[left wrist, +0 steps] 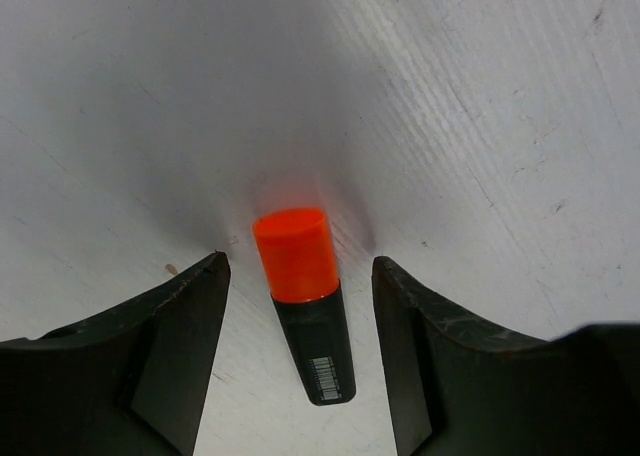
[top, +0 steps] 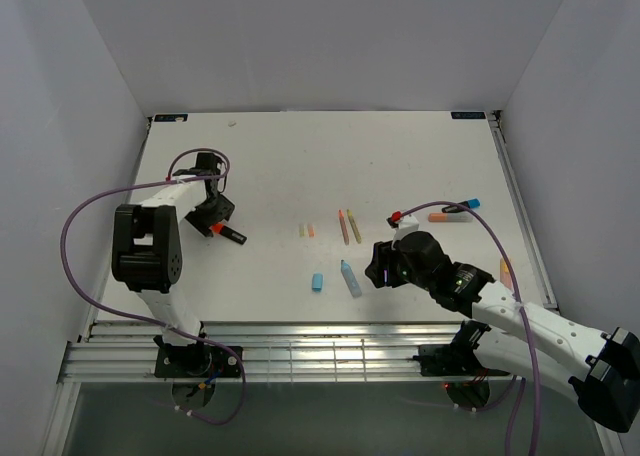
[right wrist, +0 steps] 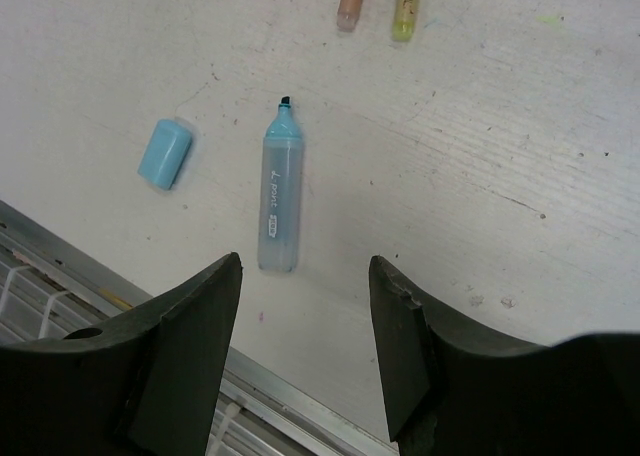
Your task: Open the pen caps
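The left gripper (left wrist: 300, 266) is hanging low over the table (left wrist: 480, 96) with its jaws standing apart. They are straddling the orange cap (left wrist: 295, 254), which is sitting on a black marker (left wrist: 320, 351). A gap is showing on each side, so nothing is being gripped.

The likely trouble is this: if the jaws are closing on the cap while nothing is pinning the barrel, the whole marker is probably lifting with it. It could also be rolling out sideways, the cap being round and smooth.

The right gripper (right wrist: 305, 276), jaws likewise apart and empty, is hovering well away over an uncapped blue marker (right wrist: 280, 201). Its blue cap (right wrist: 165, 153) is lying loose beside it. From there the right arm is not bracing the black barrel.

No box, tray or cup is showing anywhere; everything is lying loose on the table.
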Robot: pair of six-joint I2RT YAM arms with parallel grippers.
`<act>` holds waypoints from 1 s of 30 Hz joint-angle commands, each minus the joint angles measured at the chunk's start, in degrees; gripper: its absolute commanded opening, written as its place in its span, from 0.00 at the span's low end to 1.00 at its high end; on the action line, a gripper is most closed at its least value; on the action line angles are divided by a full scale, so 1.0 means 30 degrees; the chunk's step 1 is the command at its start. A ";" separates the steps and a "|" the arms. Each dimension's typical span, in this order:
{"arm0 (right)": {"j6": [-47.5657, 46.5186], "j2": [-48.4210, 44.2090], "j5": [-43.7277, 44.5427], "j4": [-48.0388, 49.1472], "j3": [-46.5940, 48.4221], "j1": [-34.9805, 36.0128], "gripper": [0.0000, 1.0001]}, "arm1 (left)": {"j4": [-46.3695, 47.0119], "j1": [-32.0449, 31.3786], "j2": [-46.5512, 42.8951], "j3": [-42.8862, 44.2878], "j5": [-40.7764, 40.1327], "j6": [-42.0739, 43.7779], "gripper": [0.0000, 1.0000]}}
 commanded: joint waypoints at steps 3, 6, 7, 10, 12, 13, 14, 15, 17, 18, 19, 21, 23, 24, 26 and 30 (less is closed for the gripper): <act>-0.0309 -0.0523 0.0386 0.0119 0.0531 -0.0095 0.60 | 0.0574 0.0100 0.0075 -0.0141 -0.0047 -0.0499 0.65; -0.0279 -0.0670 0.0386 0.0090 0.0530 -0.0095 0.60 | 0.0691 0.0100 0.0193 -0.0229 -0.0135 -0.0529 0.56; -0.0250 -0.0700 0.0386 0.0060 0.0530 -0.0095 0.60 | 0.0720 0.0100 0.0367 -0.0258 -0.0106 -0.0471 0.53; -0.0191 -0.0816 0.0328 0.0060 0.0647 -0.0066 0.60 | 0.0866 0.0100 0.0661 -0.0316 0.0099 -0.0267 0.37; -0.0191 -0.0817 0.0298 0.0060 0.0706 -0.0095 0.60 | 0.0867 0.0100 0.0779 -0.0288 0.0216 -0.0119 0.28; -0.0162 -0.0846 0.0298 0.0031 0.0735 -0.0066 0.60 | 0.0896 0.0100 0.0808 -0.0229 0.0245 -0.0061 0.22; -0.0133 -0.0876 0.0298 0.0031 0.0823 -0.0065 0.60 | 0.0896 0.0071 0.0780 -0.0200 0.0362 0.0056 0.12; -0.0104 -0.0876 0.0269 0.0002 0.0910 -0.0094 0.60 | 0.0896 0.0100 0.0692 -0.0141 0.0624 0.0144 0.07; -0.0074 -0.0847 0.0123 -0.0144 0.1115 -0.0095 0.60 | 0.0809 0.0071 0.0052 0.0209 0.1063 0.0523 0.00; -0.0074 -0.0876 0.0064 -0.0203 0.1203 -0.0095 0.60 | 0.0750 0.0071 -0.0330 0.0298 0.1298 0.0613 0.00; -0.0103 -0.0847 -0.0081 -0.0203 0.1291 -0.0066 0.60 | 0.0721 0.0042 -0.0827 0.0386 0.1619 0.0730 0.00; -0.0249 -0.0702 -0.0926 0.0000 0.1497 -0.0095 0.60 | 0.0808 -0.0133 -0.2671 0.0358 0.2612 0.0906 0.00; -0.0513 -0.0321 -0.2068 0.0293 0.1730 -0.0095 0.67 | 0.1389 -0.0951 -0.4339 -0.0226 0.3143 0.1052 0.00; -0.0601 0.0232 -0.3873 0.0991 0.1877 -0.0095 0.69 | 0.1713 -0.1361 -0.6117 -0.0635 0.3639 0.1082 0.00; -0.0632 0.0878 -0.5786 0.2164 0.1907 -0.0095 0.73 | 0.2996 -0.2999 -0.7942 -0.2122 0.4053 0.0733 0.00; 0.0393 0.2722 -0.8780 0.5384 0.1790 -0.0095 0.75 | 0.4498 -0.6163 -1.0644 -0.4035 0.4523 -0.0936 0.00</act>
